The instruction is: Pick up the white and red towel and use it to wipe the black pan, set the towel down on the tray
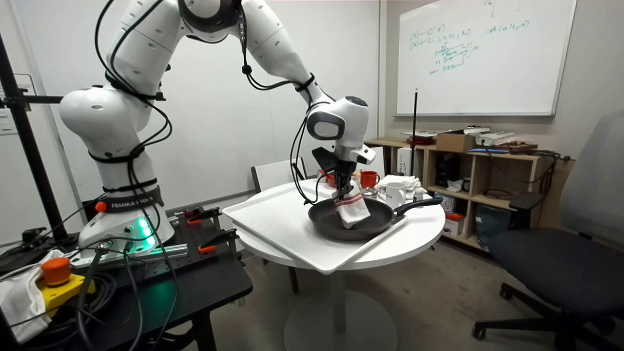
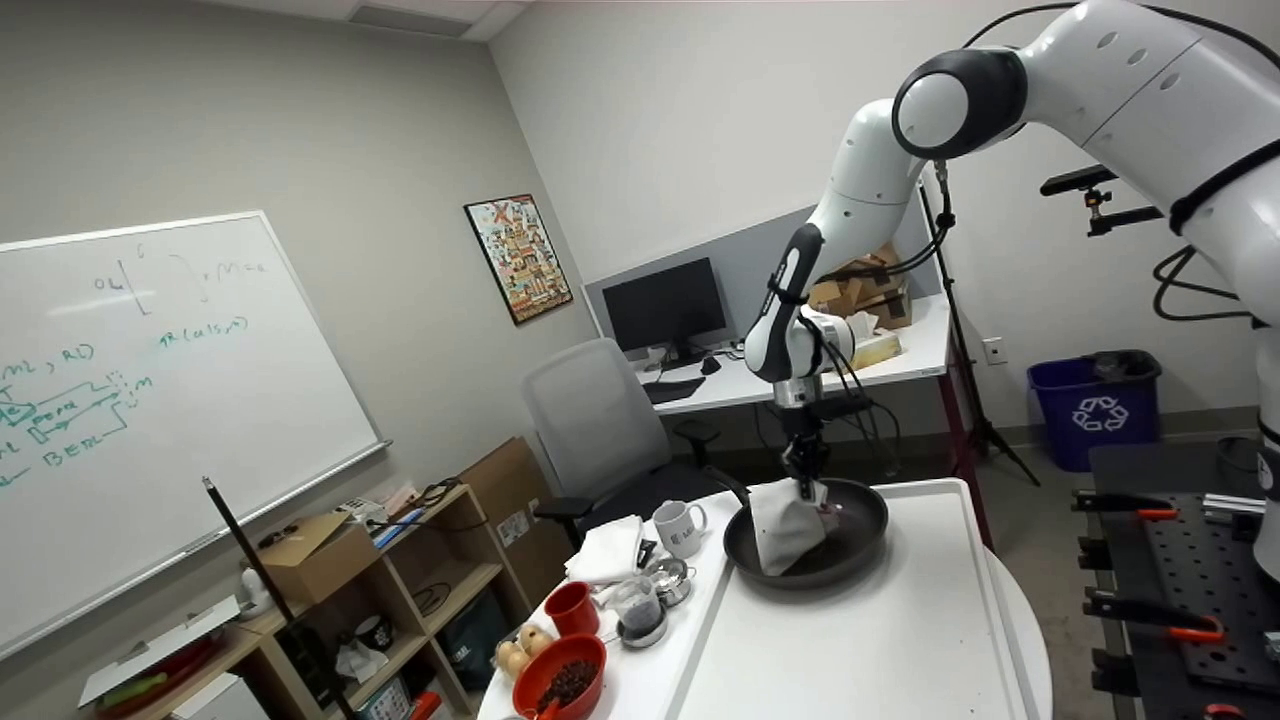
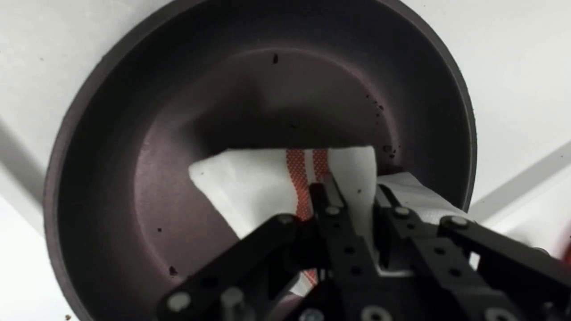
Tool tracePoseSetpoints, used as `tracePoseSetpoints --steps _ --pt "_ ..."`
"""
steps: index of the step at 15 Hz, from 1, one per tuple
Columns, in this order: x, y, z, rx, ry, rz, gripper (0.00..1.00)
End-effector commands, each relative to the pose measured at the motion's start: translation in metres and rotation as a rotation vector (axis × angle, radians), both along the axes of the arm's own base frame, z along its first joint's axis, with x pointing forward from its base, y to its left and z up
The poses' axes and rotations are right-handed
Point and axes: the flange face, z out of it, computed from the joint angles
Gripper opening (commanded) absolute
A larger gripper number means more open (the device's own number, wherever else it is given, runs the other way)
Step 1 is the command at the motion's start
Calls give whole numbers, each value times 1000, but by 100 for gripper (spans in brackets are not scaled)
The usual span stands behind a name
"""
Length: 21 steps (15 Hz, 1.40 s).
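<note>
A white towel with red stripes (image 3: 254,178) hangs from my gripper (image 3: 354,189), pinched between the two fingers. Its lower part reaches down into the black pan (image 3: 285,84); whether it presses on the pan's floor cannot be made out. Small dark crumbs (image 3: 172,270) are scattered inside the pan. In both exterior views the pan (image 1: 324,225) rests on the white tray (image 1: 278,214), its dark handle (image 1: 419,204) sticking out past the tray's rim. The gripper points downward over the pan, and part of the towel (image 2: 785,525) is hidden behind the fingers.
Beside the tray on the round table stand a white mug (image 2: 680,528), a red mug (image 2: 572,608), a red bowl (image 2: 570,682) with dark contents, metal cups (image 2: 668,580), folded white cloths (image 2: 605,552) and round tan items (image 2: 522,648). An office chair (image 1: 551,263) is near the table.
</note>
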Motion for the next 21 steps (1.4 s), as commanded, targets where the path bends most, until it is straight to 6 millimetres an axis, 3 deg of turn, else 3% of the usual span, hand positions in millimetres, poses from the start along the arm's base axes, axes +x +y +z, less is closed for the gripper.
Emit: tracePoseSetpoints --steps 1,7,18,19,21 --pt "-5 -3 -6 -14 47 10 4" --pt "-12 0 -27 -41 154 47 4" --pt "2 30 -49 -226 259 41 4" --pt "-4 28 -46 -186 235 44 15" --pt "-2 31 -48 -198 240 45 15"
